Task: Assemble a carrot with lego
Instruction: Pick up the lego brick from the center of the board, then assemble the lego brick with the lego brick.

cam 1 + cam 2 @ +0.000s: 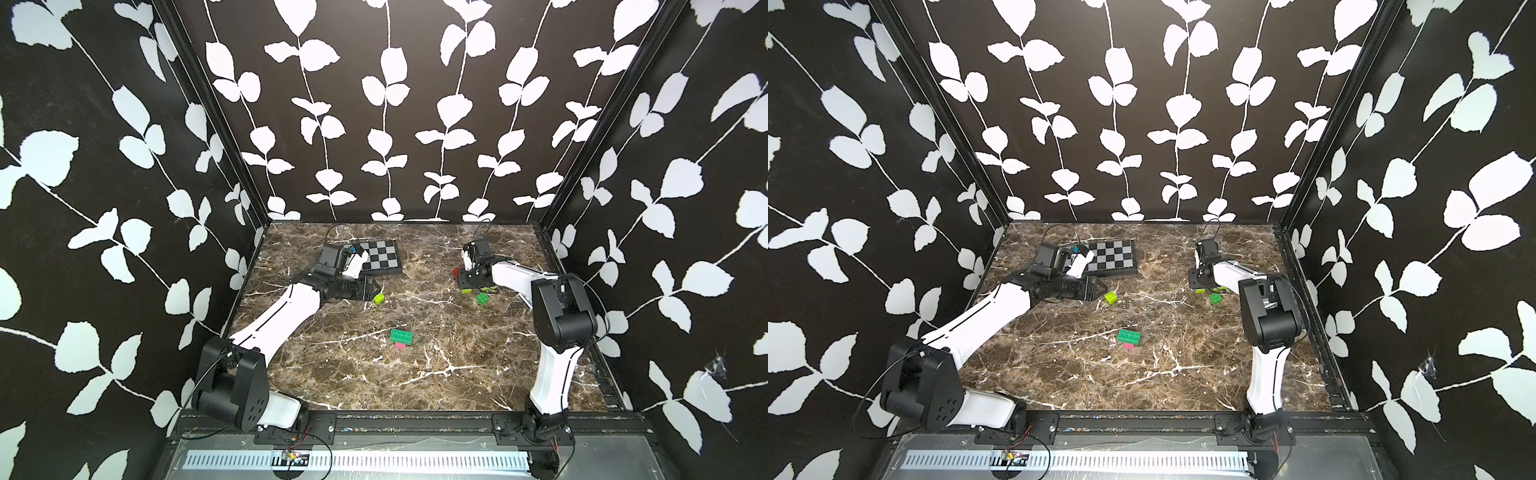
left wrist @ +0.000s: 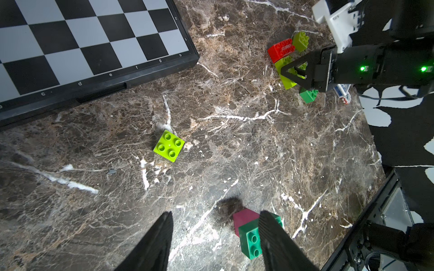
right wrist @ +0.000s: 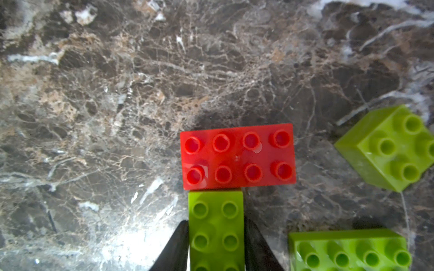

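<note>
The lego lies as loose bricks on the marbled counter (image 1: 415, 374). The right gripper (image 3: 216, 224) has its jaws pressed against the two long sides of a long lime brick (image 3: 216, 244), pinching it. That brick lies flat with its studs up, and one short end touches the long side of a red brick (image 3: 237, 156) with eight studs. Near them lie a skewed lime square brick (image 3: 387, 147), apart from the red brick, and a second long lime brick (image 3: 350, 251).

A small dark green brick (image 1: 482, 298) lies at the near edge of this cluster. The cluster sits well to the right of the chessboard (image 1: 380, 257).

A lone lime square brick (image 2: 169, 146) rests studs up near the chessboard's near right corner. Farther from the chessboard, toward the robot, a long dark green brick (image 1: 402, 336) lies touching a pink brick (image 1: 400, 345). Whether the two are clipped together cannot be told.

The left gripper (image 2: 216, 213) hangs above the counter beside the lone lime square brick. Its jaws are spread with nothing between them.
</note>
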Tool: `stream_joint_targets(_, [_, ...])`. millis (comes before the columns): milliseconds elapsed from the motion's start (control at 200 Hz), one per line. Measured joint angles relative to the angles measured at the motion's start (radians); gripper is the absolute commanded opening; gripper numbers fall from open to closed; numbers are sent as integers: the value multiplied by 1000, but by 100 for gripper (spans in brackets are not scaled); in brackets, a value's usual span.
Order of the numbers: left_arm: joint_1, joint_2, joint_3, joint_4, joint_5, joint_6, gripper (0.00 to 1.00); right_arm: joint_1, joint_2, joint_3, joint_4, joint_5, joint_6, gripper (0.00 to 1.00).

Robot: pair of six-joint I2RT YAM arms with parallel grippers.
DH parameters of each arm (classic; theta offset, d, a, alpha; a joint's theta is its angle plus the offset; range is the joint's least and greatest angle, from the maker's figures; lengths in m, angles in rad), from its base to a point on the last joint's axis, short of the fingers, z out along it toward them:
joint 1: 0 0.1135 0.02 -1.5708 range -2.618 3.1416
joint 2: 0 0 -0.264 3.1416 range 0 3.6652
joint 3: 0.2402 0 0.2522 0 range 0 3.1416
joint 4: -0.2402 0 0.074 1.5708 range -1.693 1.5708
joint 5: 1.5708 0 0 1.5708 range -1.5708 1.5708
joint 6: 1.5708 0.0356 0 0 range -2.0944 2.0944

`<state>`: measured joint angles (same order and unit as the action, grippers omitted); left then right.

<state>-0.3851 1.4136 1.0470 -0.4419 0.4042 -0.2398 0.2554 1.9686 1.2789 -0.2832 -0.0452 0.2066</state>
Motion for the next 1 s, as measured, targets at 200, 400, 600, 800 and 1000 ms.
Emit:
stream_joint_targets(200, [0,0,0,0,0,0,61,0,8,0,-3,4,-1,39])
stream_joint_targets(400, [0,0,0,0,-1,2,61,0,11,0,-6,4,-5,27])
stream_joint_targets(600, [15,-7,-11,3,1,2,62,16,-114,-122,63,-55,-49,23])
stream_joint_targets(800, [89,-93,-90,-11,21,1,62,212,-465,-266,112,-204,-242,27])
stream_joint_targets(1000, [177,-189,-126,-85,90,24,62,426,-622,-318,109,-354,-397,26])
